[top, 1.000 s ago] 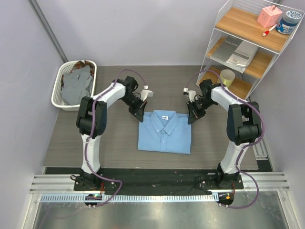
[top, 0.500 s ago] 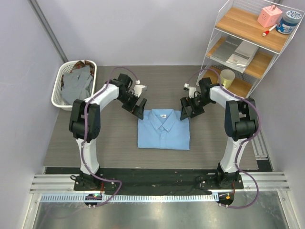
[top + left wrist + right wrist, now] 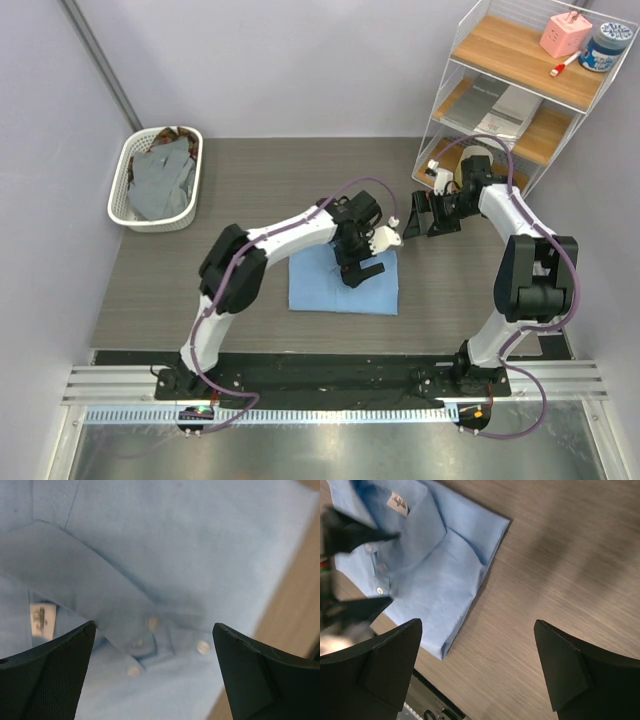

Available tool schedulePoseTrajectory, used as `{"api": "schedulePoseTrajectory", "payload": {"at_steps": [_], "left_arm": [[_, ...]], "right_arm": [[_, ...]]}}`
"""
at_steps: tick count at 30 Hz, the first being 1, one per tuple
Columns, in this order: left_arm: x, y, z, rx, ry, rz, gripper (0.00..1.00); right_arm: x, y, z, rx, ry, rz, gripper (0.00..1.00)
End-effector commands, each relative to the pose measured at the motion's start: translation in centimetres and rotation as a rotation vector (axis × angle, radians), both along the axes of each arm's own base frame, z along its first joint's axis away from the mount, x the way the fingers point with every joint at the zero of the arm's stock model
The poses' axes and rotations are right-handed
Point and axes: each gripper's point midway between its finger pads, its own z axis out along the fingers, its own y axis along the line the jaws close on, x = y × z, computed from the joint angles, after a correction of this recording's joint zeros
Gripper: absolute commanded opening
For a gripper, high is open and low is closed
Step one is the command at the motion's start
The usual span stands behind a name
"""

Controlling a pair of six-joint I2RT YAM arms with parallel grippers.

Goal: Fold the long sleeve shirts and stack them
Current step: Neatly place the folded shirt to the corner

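Centre of worktop (image 3: 150, 280): light blue shirt (image 3: 325, 295) lies folded into a neat rectangle, collar up. Left gripper (image 3: 362, 272) hovers over the collar, fingers spread, nothing held. Right gripper (image 3: 424, 215) sits off the shirt's far-right corner, fingers likewise spread and empty. Looks like one shirt done. Grey and brown shirts (image 3: 160, 185) lie bunched in the white basket (image 3: 117, 195) far left, no stack yet. Grey wood-grain surface, pale lilac walls, wire shelf rack (image 3: 495, 45) far right.
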Motion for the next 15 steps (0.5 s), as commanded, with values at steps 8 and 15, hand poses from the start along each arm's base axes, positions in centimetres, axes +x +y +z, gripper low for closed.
{"api": "schedulePoseTrajectory", "payload": {"at_steps": [8, 15], "left_arm": [[0.2, 11.7, -6.4, 0.323, -0.019, -0.007, 1.00], [-7.3, 26.2, -5.6, 0.425, 0.161, 0.041, 1.00]], "right_arm": [[-1.4, 0.3, 1.0, 0.001, -0.009, 0.037, 1.00], [-1.3, 0.2, 0.6, -0.006, 0.005, 0.048, 1.00]]}}
